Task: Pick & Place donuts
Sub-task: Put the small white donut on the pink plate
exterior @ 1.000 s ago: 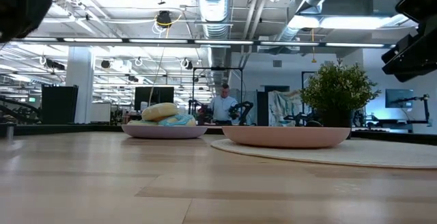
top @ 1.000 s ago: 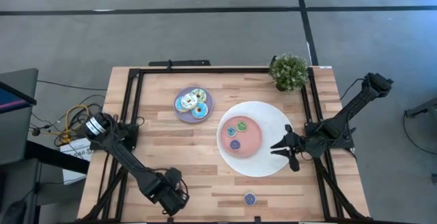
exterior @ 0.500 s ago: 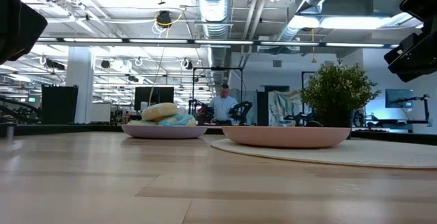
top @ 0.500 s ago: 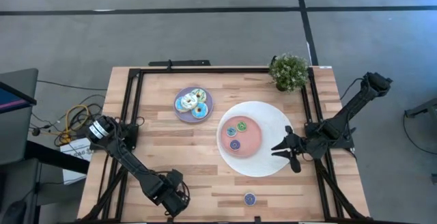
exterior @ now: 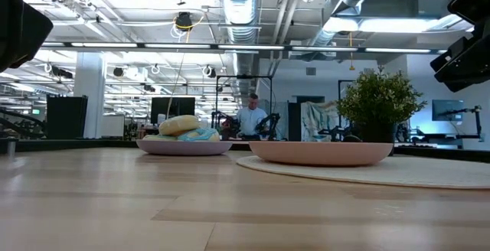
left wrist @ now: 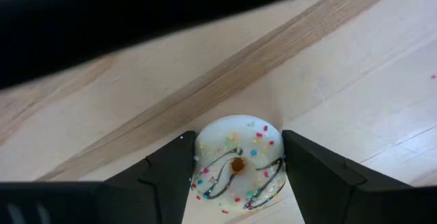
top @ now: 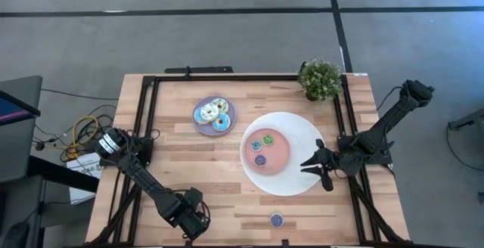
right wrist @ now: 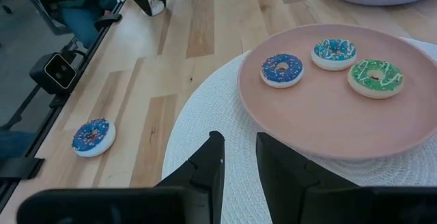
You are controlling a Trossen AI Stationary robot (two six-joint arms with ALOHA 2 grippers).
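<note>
A cream donut with sprinkles and a dark drizzle is level, hole up, between the fingers of my left gripper, which points down at the table's near left. The gripper hides this donut in the high view. Three mini donuts, blue, teal and green, lie on the pink plate. Another blue mini donut lies on the bare table near its front edge. My right gripper hovers slightly open over the white mat and holds nothing. My left gripper has the cream donut's outer rim, not yet pinched, between its two fingers, one on each opposite side. The fingers come from above, pointing down. The donut stays level at the tabletop; whether it rests on the wood or hangs just above, I cannot tell.
A lilac plate with larger iced donuts sits at the far middle. A potted plant stands at the far right corner. A black frame runs round the table's edges. Bare wood lies between the left gripper and the plates.
</note>
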